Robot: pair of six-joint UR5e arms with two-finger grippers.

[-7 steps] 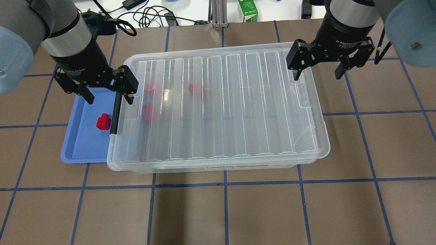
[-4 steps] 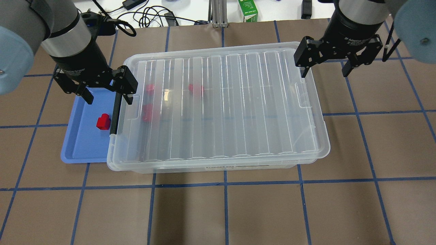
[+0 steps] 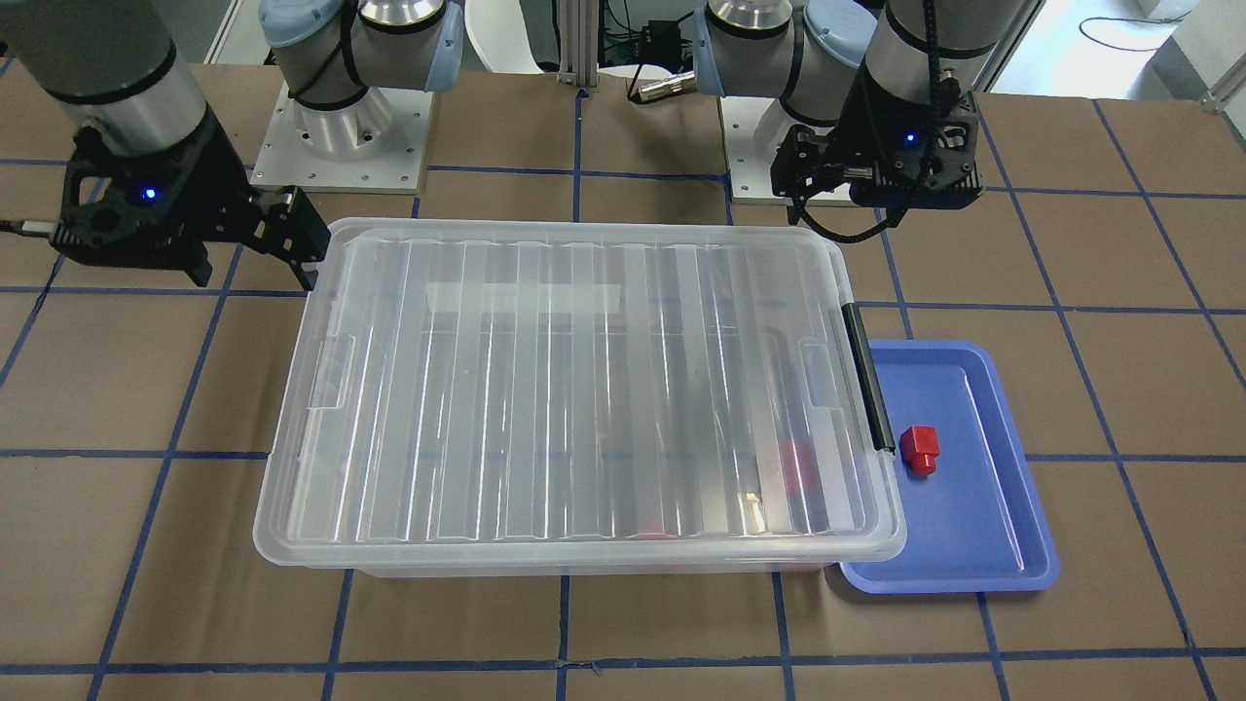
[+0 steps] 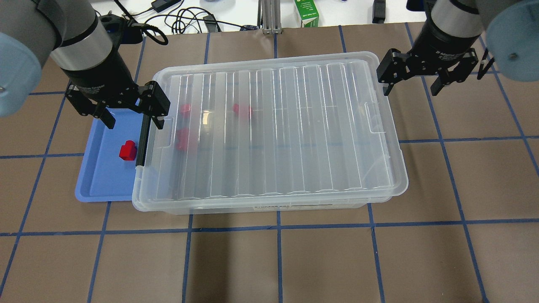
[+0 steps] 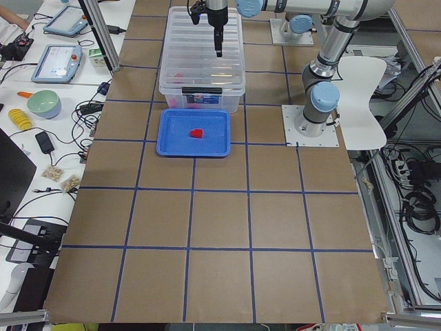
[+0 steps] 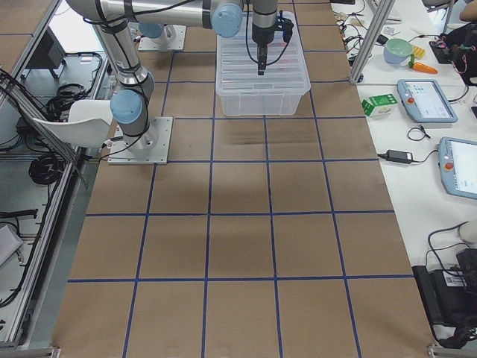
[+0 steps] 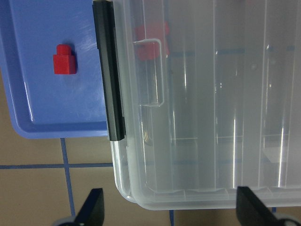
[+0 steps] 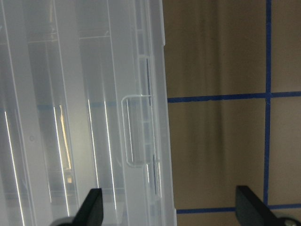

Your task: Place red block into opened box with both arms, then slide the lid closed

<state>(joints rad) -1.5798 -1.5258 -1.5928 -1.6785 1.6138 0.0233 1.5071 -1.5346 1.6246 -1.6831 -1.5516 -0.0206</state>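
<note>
The red block lies on the blue tray, just left of the box's black clip handle. The ribbed clear lid lies flat over the clear box and covers nearly all of it. Three red pieces show blurred through the lid. My left gripper hovers open over the handle end, one finger above the tray and one above the lid. My right gripper is open, empty, and stands off the lid's far right corner.
A green carton and cables lie beyond the table's far edge. Brown table surface with blue tape lines surrounds the box. In the side views, benches with tablets and a bowl run along the table.
My right gripper has moved right and down, off the lid's corner, staying open. The left gripper, lid and red block have not moved.
</note>
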